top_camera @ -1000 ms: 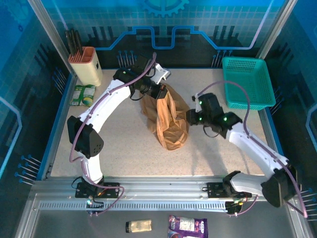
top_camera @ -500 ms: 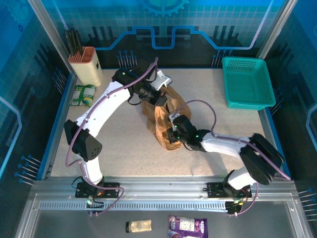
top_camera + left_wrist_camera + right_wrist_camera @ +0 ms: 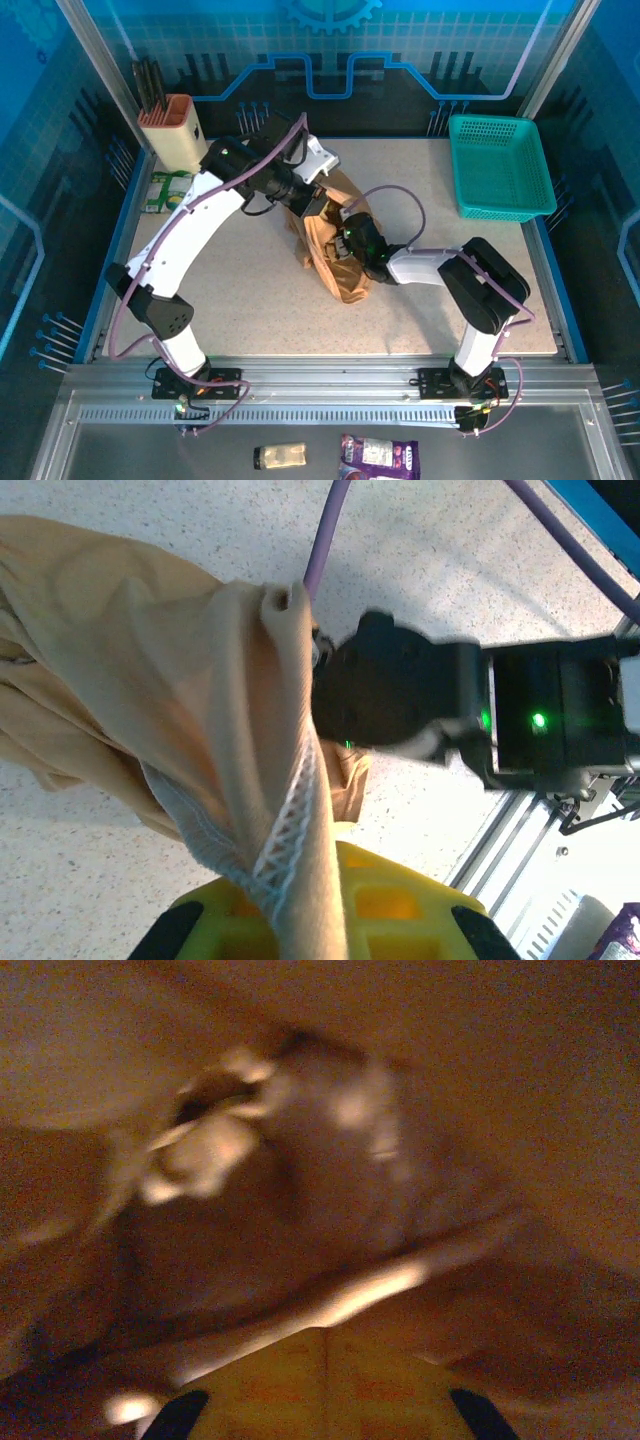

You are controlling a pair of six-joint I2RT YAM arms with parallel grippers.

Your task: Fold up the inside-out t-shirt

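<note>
Left hand [image 3: 316, 203]: closed, gripping an upper edge of the inside-out t-shirt [image 3: 347, 281]. The shirt hangs bunched below this hand, with its lower end on the table [image 3: 250, 290]. Right hand [image 3: 343, 243]: closed and empty, buried in the bundle just below and beside the left hand.

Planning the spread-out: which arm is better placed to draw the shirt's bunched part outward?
Probably right: the right fingers are shut amid the t-shirt folds; the left fingers hold its raised edge.
</note>
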